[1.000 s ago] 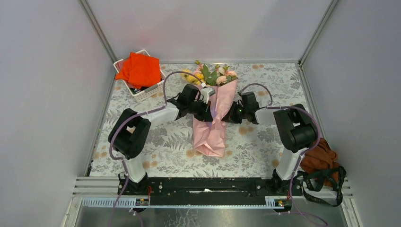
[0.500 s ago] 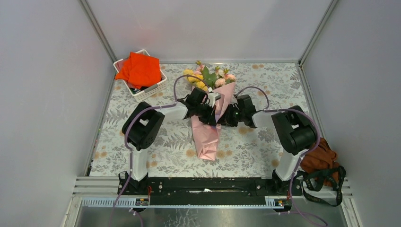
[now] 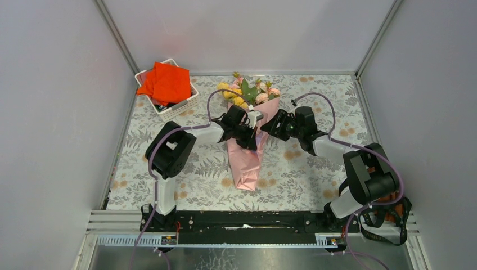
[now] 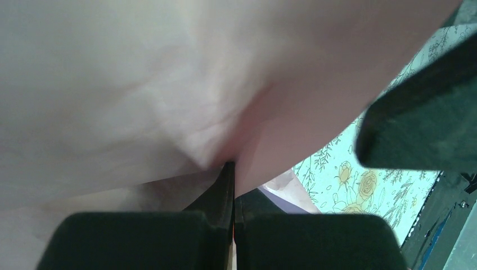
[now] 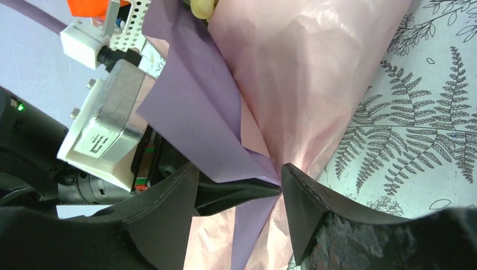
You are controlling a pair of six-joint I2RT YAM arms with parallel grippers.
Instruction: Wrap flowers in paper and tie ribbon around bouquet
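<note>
The bouquet [image 3: 250, 152] lies in the middle of the table, a cone of pink paper [image 5: 315, 73] with a purple inner face [image 5: 197, 112]. The flowers [image 3: 247, 90] stick out at its far, wide end. My left gripper [image 3: 251, 138] [image 4: 232, 166] is shut on a pinched fold of the paper at the cone's waist. My right gripper [image 3: 269, 128] [image 5: 239, 185] stands open on the right side of that waist. Its fingers [image 5: 315, 208] point toward the pinch and the left gripper's tip. The ribbon is out of view.
A white basket [image 3: 180, 107] holding an orange-red cloth [image 3: 166, 83] stands at the back left. A brown cloth [image 3: 388, 188] with a black strap lies off the table's right edge. Grey walls close in the table on three sides.
My right gripper has opened, letting go of the paper, and its arm has swung out to the right. The bouquet shifted slightly left. The left gripper keeps its hold.
</note>
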